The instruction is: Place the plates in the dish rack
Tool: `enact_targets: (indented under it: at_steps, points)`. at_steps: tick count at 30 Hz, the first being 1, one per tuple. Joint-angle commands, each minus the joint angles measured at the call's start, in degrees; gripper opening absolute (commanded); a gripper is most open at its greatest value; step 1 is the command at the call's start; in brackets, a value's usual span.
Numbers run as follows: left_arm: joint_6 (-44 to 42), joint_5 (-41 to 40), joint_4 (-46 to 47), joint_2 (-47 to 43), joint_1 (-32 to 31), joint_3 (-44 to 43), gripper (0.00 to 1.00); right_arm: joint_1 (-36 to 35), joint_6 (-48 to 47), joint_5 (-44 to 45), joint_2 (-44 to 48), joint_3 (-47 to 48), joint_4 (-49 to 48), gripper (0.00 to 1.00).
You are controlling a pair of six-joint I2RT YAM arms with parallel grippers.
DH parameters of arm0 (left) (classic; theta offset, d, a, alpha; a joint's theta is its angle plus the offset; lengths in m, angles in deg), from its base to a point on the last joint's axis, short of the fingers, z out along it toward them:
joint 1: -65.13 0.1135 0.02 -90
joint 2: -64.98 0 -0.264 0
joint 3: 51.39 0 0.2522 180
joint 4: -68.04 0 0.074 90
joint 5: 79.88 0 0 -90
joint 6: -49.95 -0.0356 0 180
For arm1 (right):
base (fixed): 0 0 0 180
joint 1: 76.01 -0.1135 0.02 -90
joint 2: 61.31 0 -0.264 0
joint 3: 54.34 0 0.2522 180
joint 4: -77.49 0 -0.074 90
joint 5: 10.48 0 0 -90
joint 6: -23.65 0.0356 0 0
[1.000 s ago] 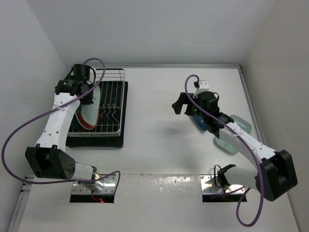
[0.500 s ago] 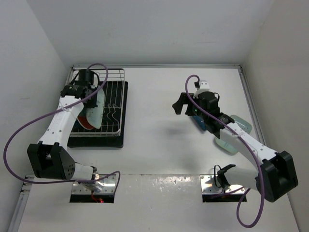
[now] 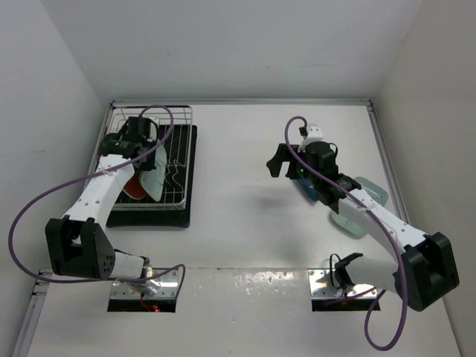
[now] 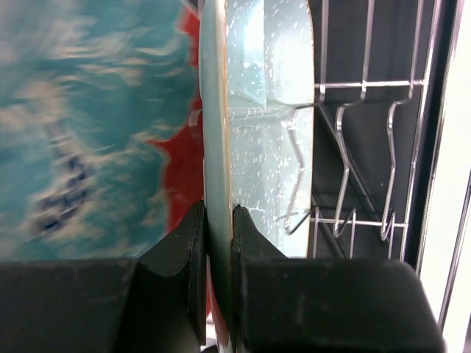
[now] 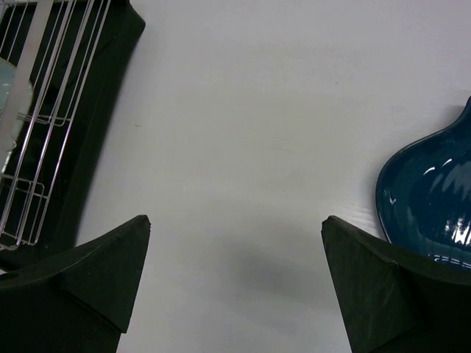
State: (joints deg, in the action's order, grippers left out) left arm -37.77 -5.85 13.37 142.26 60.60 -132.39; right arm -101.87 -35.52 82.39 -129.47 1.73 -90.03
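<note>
One red plate (image 3: 132, 188) in dish rack (image 3: 175, 181), left tool (image 4: 218, 218) clenching mint plate (image 4: 268, 110), right tool (image 5: 235, 219) released.

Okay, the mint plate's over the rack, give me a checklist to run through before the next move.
1. Left hand shut on mint plate rim: ok.
2. Mint plate held on edge: ok.
3. Mint plate apart from red plate: cannot tell, they overlap in the wrist view.
4. Mint plate's lower edge seated in rack: cannot tell, hidden.
5. Right hand open, away from rack: ok.
6. Leaf dish beside right hand, not gripped: ok.
</note>
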Motion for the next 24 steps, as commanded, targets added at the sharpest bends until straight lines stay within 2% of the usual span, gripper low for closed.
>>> enact_targets:
  at_steps: [1,7,8,10,11,12,19,22,24]
  points:
    - [-1.31,2.07,1.79,0.42,0.05,2.02,0.00,-0.41,-0.86,0.90,1.63,0.32,-0.92,0.98]
    - [-4.31,0.42,5.49,-0.72,0.05,4.84,0.00,-0.15,-1.48,1.26,2.07,0.15,-0.57,0.99]
    - [-4.31,0.41,5.49,-0.72,0.05,4.84,0.03,-0.15,-1.47,1.26,2.07,0.15,-0.57,0.99]
    - [-3.61,1.28,4.96,-0.72,0.05,4.23,0.13,-0.23,-1.74,1.61,2.33,-0.03,-0.30,0.99]
    - [-3.60,2.33,4.96,-0.72,0.05,4.23,0.29,0.03,-1.56,1.70,2.42,-0.12,-0.30,0.99]
    - [-3.60,2.87,4.96,-0.72,0.05,4.23,0.35,0.03,-1.56,1.78,2.42,-0.20,-0.30,0.99]
    - [-2.37,2.87,1.62,-0.72,0.05,0.37,0.55,2.92,2.12,1.87,1.63,0.67,4.95,0.99]
    - [-2.98,2.87,0.48,-0.72,0.05,-2.27,0.67,5.73,5.01,2.48,2.15,1.29,9.78,0.99]
    - [-2.99,2.87,-0.32,-0.72,0.05,-4.90,0.73,11.09,6.34,3.63,2.24,1.90,14.69,0.99]
